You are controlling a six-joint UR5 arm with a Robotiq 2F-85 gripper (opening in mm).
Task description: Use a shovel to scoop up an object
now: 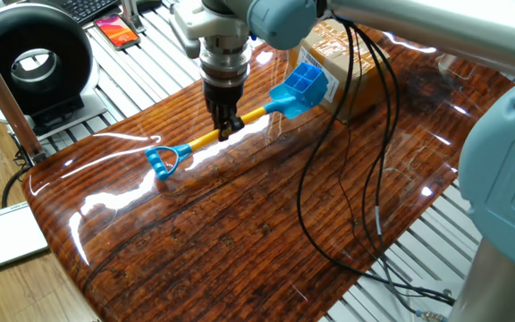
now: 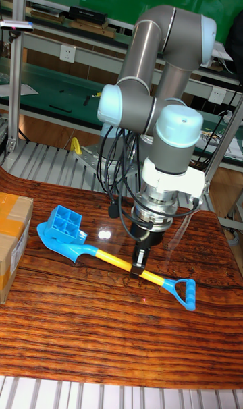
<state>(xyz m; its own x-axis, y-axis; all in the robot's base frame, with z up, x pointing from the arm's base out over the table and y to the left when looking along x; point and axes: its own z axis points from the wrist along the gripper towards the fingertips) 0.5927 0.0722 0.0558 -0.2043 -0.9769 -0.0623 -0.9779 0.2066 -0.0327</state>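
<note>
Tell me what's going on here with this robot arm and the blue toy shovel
The arm's two-finger gripper is clamped on the yellow shaft of a toy plastic shovel with a light-blue blade. A small blue plastic tray with four compartments sits tilted on the blade, beside a brown cardboard box. The shovel's blue loop end is near the glossy wooden table. So the tray appears scooped.
</note>
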